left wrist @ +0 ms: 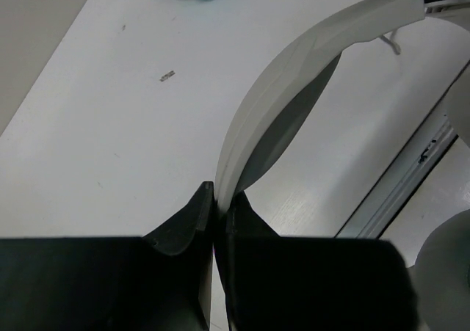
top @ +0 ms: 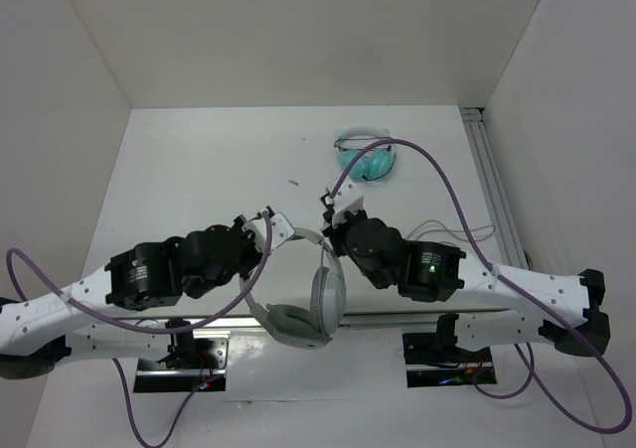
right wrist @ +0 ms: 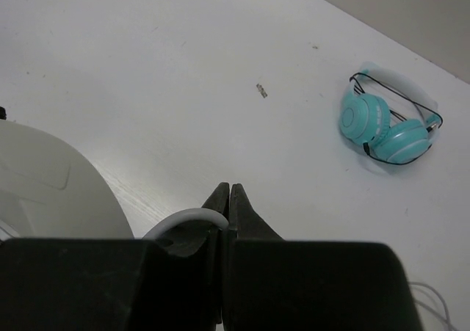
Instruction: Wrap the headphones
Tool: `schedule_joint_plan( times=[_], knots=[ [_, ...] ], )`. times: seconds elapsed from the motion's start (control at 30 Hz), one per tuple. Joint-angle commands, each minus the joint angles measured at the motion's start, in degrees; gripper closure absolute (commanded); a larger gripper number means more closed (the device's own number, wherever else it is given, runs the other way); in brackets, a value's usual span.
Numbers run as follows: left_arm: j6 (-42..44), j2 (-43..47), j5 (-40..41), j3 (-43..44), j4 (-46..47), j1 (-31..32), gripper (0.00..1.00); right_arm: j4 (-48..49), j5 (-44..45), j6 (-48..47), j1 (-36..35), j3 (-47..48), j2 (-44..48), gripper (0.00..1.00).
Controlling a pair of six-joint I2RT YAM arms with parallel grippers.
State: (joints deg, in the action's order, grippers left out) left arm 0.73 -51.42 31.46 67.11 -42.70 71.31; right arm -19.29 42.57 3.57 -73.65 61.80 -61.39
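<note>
The light-grey headphones (top: pixel 326 291) hang between the two arms, above the near edge of the table, with one oblong earcup (top: pixel 294 326) lowest. My left gripper (top: pixel 278 222) is shut on the middle of the wide headband (left wrist: pixel 294 89); in the left wrist view its jaws (left wrist: pixel 218 199) pinch the band's thin edge. My right gripper (top: pixel 334 203) is shut on the thin grey cable (right wrist: pixel 183 219), which loops out to the left of its closed tips (right wrist: pixel 229 197). A pale curved part of the headphones (right wrist: pixel 44 191) fills the left of the right wrist view.
Smaller teal headphones (top: pixel 366 157) lie at the back of the table, right of centre. A tiny scrap (top: pixel 294 182) sits on the table further left. A metal rail (top: pixel 492 185) runs along the right side, with thin white wires (top: pixel 467 231) beside it. White walls enclose the table.
</note>
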Motion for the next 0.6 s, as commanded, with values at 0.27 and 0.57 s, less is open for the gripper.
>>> schedule_joint_plan(
  times=[0.27,0.57],
  knots=[
    [2.3,7.0,-22.8,1.3,4.5,0.7,1.00,10.5,-18.8,-4.4,10.2,-7.4,2.1,0.94],
    [-1.9,9.7,-24.0,3.8,8.1,0.7,1.00,22.7,-47.6,-5.2,16.5,-13.3,2.7,0.86]
  ],
)
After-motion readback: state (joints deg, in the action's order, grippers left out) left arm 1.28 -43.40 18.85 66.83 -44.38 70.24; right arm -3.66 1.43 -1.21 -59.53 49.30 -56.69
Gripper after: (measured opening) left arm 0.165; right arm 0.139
